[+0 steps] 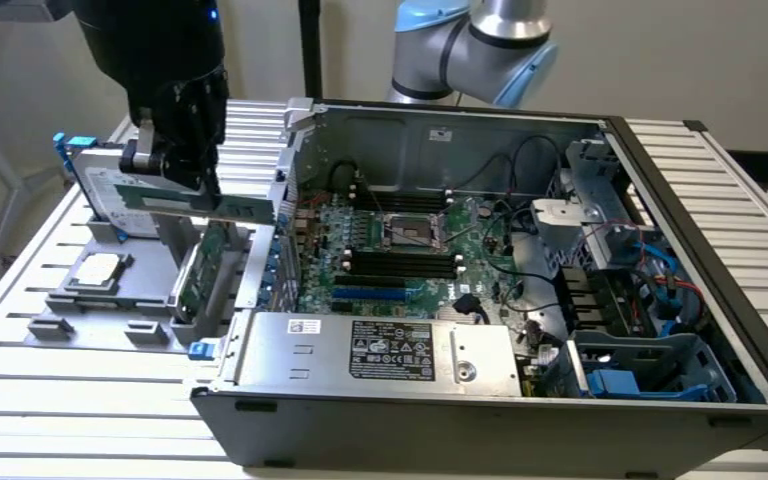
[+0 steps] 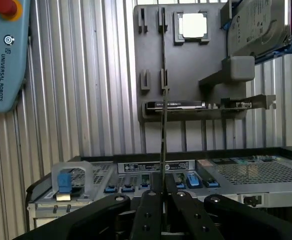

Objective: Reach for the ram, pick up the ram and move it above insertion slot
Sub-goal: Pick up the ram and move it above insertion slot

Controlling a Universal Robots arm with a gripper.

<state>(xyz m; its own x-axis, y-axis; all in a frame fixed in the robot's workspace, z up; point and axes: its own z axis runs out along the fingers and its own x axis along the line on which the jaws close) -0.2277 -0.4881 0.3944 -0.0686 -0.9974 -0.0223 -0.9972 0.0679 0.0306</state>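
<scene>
1. The gripper [image 1: 204, 195] hangs over the grey parts tray [image 1: 131, 275], at the exterior view's left of the open computer case [image 1: 491, 400].
2. Its two black fingers [image 2: 148, 210] are clenched on the ram [image 1: 211, 205], a thin green stick held lengthwise and lifted clear of the tray.
3. In the wrist view the ram [image 2: 163, 105] appears edge-on as a thin dark line running away from the fingertips, crossing over the tray's upright holders.
4. The ram sits near the case's left wall, well apart from the black memory slots [image 1: 398, 265] on the motherboard [image 1: 418, 245], which lie further to the exterior view's right inside the case.
5. A larger green expansion card [image 1: 204, 270] stands on edge in the tray just below the gripper.
6. A square processor chip [image 1: 97, 270] rests in a pocket on the tray's left part, and a hard drive [image 1: 104, 190] with blue rails leans at the tray's far end.
7. The case's power supply [image 1: 371, 350] with a label sits at its near side.
8. A teach pendant [image 2: 3, 55] lies on the slatted table [image 1: 77, 400].
</scene>
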